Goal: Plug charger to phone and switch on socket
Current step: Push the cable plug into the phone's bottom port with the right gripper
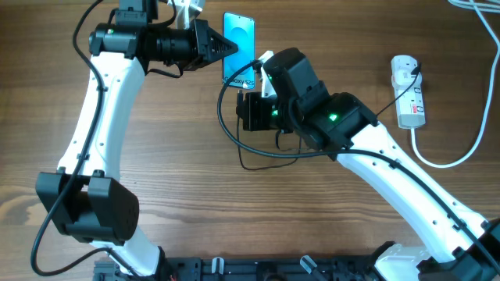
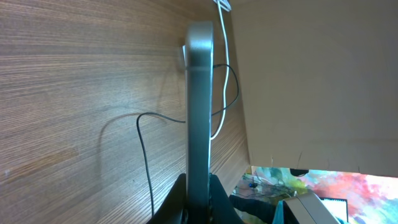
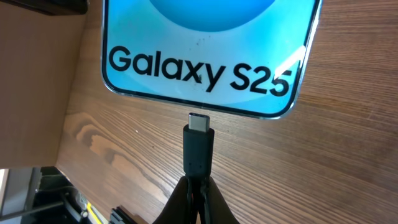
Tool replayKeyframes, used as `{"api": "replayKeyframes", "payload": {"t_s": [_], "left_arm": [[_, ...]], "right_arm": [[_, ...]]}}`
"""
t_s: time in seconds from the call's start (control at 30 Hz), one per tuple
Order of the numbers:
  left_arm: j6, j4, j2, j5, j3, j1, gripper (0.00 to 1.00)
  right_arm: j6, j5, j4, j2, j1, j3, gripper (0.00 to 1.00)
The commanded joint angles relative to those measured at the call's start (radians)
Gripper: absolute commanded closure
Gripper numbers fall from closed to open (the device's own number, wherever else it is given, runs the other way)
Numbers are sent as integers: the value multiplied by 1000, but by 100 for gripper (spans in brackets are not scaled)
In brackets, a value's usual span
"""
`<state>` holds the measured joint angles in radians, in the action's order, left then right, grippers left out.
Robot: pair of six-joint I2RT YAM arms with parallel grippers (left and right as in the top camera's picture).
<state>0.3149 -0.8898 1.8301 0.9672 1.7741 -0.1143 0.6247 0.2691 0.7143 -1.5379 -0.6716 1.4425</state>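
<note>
The phone [image 1: 238, 40] with its cyan screen and white "Galaxy S25" band is held up over the table's back middle. My left gripper [image 1: 228, 48] is shut on its left edge; the left wrist view shows the phone [image 2: 200, 99] edge-on between the jaws [image 2: 198, 199]. My right gripper [image 1: 264, 84] is shut on the charger's connector [image 3: 198, 146], whose metal tip sits just short of the phone's bottom edge [image 3: 205, 68]. The thin black cable [image 1: 258, 152] loops on the table. The white socket [image 1: 409, 90] lies at the right, with the black plug [image 1: 412, 72] in it.
A thick white cord [image 1: 461, 152] runs from the socket round the table's right side and back off the far right corner. My right arm lies across the table's middle right, my left arm along the left side.
</note>
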Motion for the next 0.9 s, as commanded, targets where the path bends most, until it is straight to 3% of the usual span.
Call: {"api": "replayKeyframes", "payload": {"t_s": [0.0,0.87], "left_arm": [[-24,10,-1,33,10,-2,96],[-50,10,-1,61,10,-2,96]], "right_arm": [[31,16,-12,17,-2,22,96],[56,30,-25,17,-2,22,96]]}}
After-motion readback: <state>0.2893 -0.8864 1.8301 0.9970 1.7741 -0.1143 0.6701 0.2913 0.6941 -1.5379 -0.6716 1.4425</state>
